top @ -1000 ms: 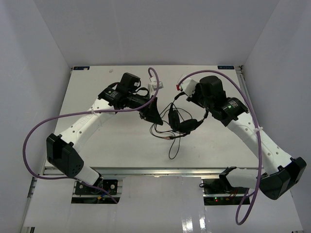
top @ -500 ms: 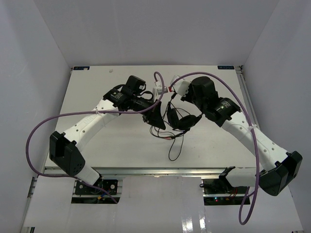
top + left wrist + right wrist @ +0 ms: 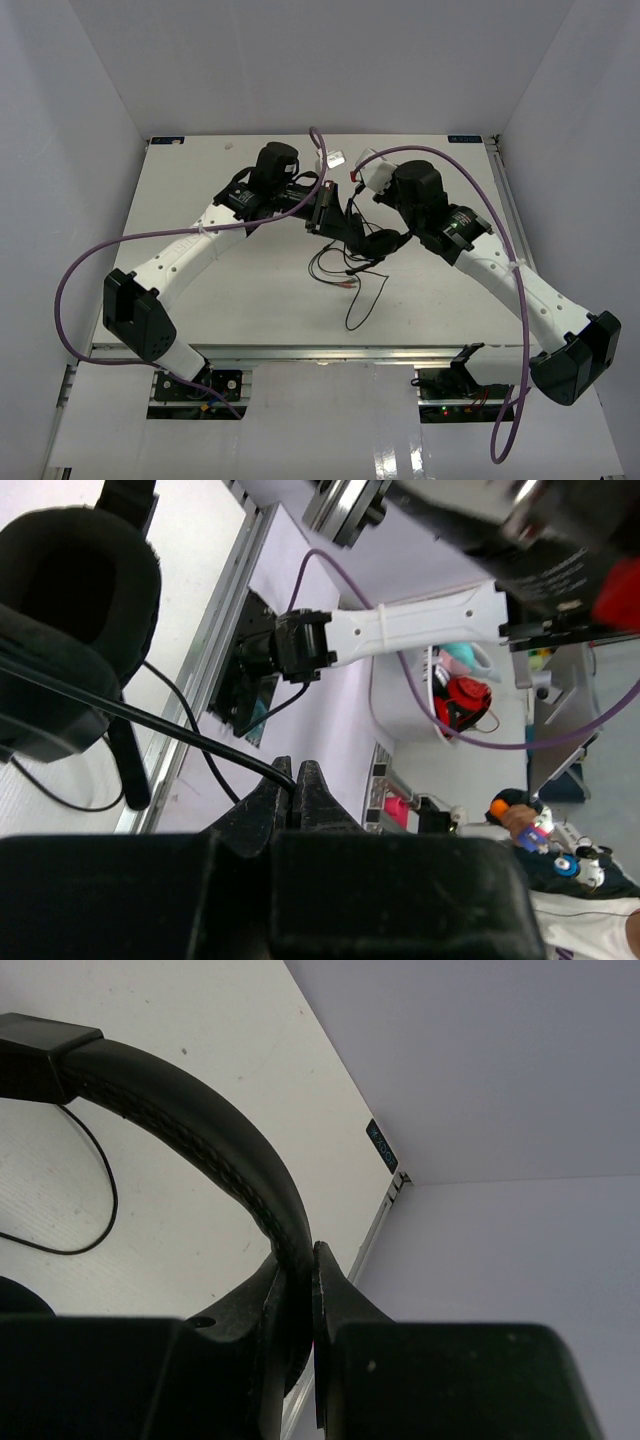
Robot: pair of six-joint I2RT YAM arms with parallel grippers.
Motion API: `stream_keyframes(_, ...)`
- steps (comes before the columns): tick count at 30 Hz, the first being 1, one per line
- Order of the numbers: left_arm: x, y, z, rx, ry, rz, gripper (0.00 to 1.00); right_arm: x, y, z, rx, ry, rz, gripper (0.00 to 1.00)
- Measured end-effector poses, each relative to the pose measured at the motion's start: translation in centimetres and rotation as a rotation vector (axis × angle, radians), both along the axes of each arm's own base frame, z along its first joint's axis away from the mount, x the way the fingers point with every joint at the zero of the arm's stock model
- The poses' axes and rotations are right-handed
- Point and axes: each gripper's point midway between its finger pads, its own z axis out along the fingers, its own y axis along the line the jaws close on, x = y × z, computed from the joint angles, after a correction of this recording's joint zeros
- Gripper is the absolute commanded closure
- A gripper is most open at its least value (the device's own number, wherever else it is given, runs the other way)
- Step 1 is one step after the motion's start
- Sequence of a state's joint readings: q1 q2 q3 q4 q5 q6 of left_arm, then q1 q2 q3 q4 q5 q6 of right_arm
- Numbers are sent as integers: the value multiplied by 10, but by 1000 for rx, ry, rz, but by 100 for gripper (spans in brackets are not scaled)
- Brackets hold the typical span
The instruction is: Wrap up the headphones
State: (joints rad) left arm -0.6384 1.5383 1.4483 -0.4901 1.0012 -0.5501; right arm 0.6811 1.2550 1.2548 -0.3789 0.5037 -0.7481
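Note:
The black headphones [image 3: 376, 242] hang well above the white table [image 3: 220, 300] near its middle. My right gripper [image 3: 392, 232] is shut on their arched headband [image 3: 200, 1125], which runs between the two fingers [image 3: 345, 1305]. My left gripper [image 3: 333, 215] sits close to the left of the headphones, shut on the thin dark cable [image 3: 150, 718] just at its fingertips [image 3: 297, 771]. One padded earcup [image 3: 75, 585] fills the upper left of the left wrist view. The rest of the cable [image 3: 352, 300] loops on the table, with reddish plugs [image 3: 351, 283] lying below the headphones.
Thick purple robot cables [image 3: 90, 260] arc beside both arms and over the wrists. White walls enclose the table on three sides. The metal front rail [image 3: 330, 352] and both arm bases lie at the near edge. The right arm's white link [image 3: 420, 628] crosses the left wrist view.
The right gripper has held the headphones nearly still. The left gripper has swung up and to the right with the cable, ending close against the headphones.

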Motion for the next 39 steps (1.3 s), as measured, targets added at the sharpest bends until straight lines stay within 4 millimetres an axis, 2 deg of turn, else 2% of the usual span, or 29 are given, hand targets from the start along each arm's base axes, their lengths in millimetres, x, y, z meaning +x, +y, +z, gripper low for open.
stream_keyframes(5, 11, -11, 18, -60, 52, 58, 100, 0, -1, 1, 52, -6, -30, 92)
stream_keyframes(16, 23, -20, 10, -133, 149, 182, 88, 2, -11, -11, 268, 86, -140, 92)
stream_keyframes(23, 38, -24, 32, -201, 77, 279, 84, -1, -3, -19, 386, 159, -147, 92)
stream_keyframes(28, 41, -44, 46, -229, 47, 280, 84, -4, 4, -25, 454, 209, -139, 92)
stream_keyframes(32, 41, -59, 38, -213, 52, 277, 84, -5, 6, -26, 497, 231, -141, 92)
stream_keyframes(37, 39, -69, 24, -176, 61, 287, 83, -4, 2, -28, 530, 245, -167, 92)
stream_keyframes(39, 39, -70, 20, -163, 53, 296, 79, -3, 1, -28, 541, 248, -177, 92)
